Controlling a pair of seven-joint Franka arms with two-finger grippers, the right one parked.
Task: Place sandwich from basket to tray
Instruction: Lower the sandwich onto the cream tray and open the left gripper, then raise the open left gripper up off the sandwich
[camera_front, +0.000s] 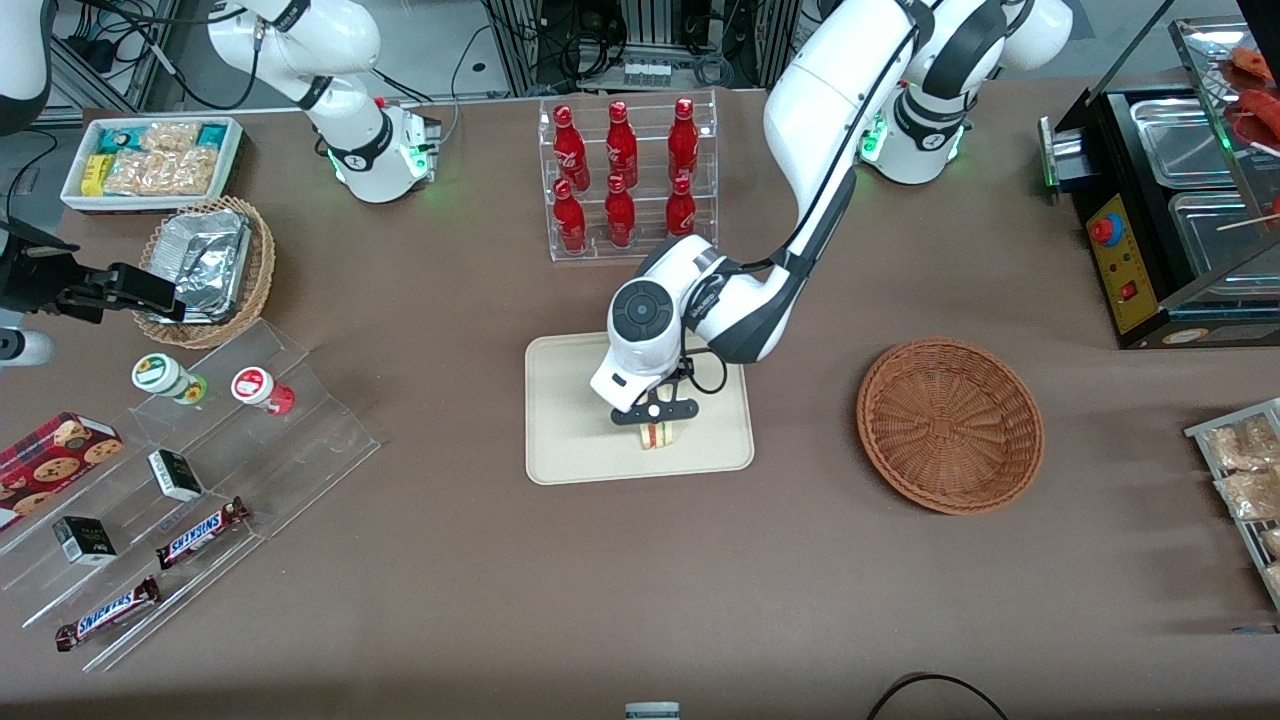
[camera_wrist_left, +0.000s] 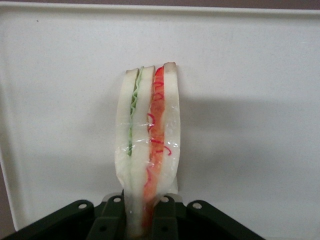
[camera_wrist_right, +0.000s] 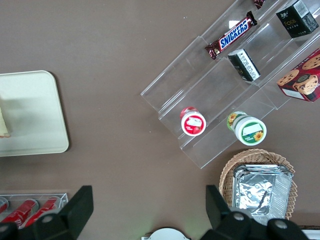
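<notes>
On the brown table (camera_front: 420, 600) you see the tray (camera_front: 570, 420). Over it the gripper (camera_front: 657, 424) grips the sandwich (camera_front: 657, 436); the basket (camera_front: 950, 425) lies toward the working arm's end.

**What My Table Carried**

I worked over a brown table (camera_front: 420, 560). My gripper (camera_front: 656, 424) hung low over the cream tray (camera_front: 570, 420) that lay near its middle, my fingers closed on the sandwich (camera_front: 657, 436). Toward my end sat the reddish-brown basket (camera_front: 950, 425), well apart from the tray, and a black appliance (camera_front: 1150, 220). Farther from the front camera than the tray stood a clear rack of red bottles (camera_front: 625, 180). Toward the parked arm's end lay a tiered clear stand (camera_front: 190, 500), a tan basket with a foil container (camera_front: 205, 270) and a white snack bin (camera_front: 150, 160).
</notes>
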